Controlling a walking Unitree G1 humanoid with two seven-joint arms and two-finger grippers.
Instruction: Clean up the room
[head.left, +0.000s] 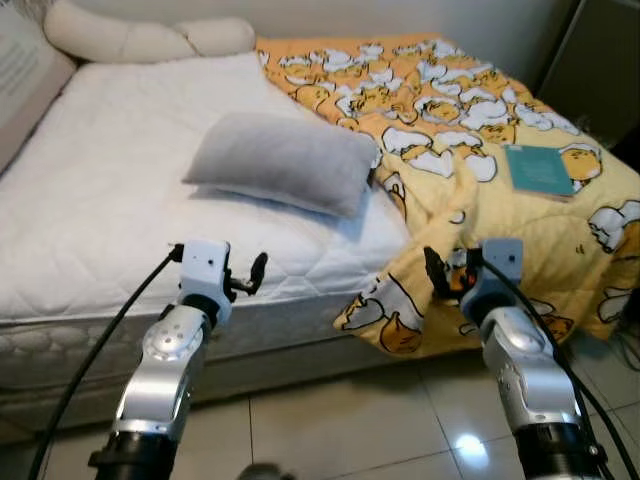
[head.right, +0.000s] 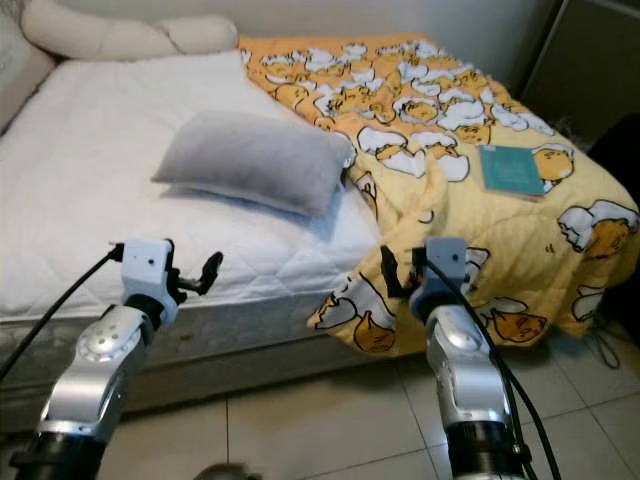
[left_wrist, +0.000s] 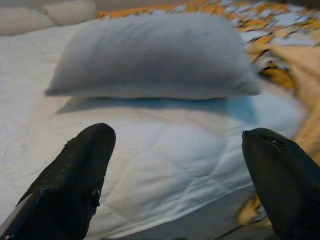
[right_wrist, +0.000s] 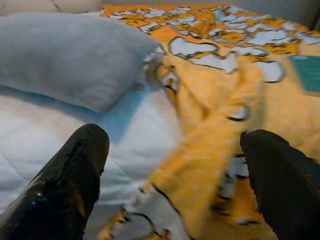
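Your grey rectangular pillow (head.left: 283, 160) lies mid-bed on the white quilted mattress (head.left: 110, 210), its long axis running left to right, slightly angled. The yellow cartoon-print blanket (head.left: 470, 130) is bunched over the right half and spills over the near edge toward the tiled floor (head.left: 350, 420); a teal book (head.left: 539, 169) lies on it. Cream bolster pillows (head.left: 140, 38) sit far left. Your left gripper (head.left: 246, 275) and right gripper (head.left: 440, 275) hover near the bed edge, jaws apart.
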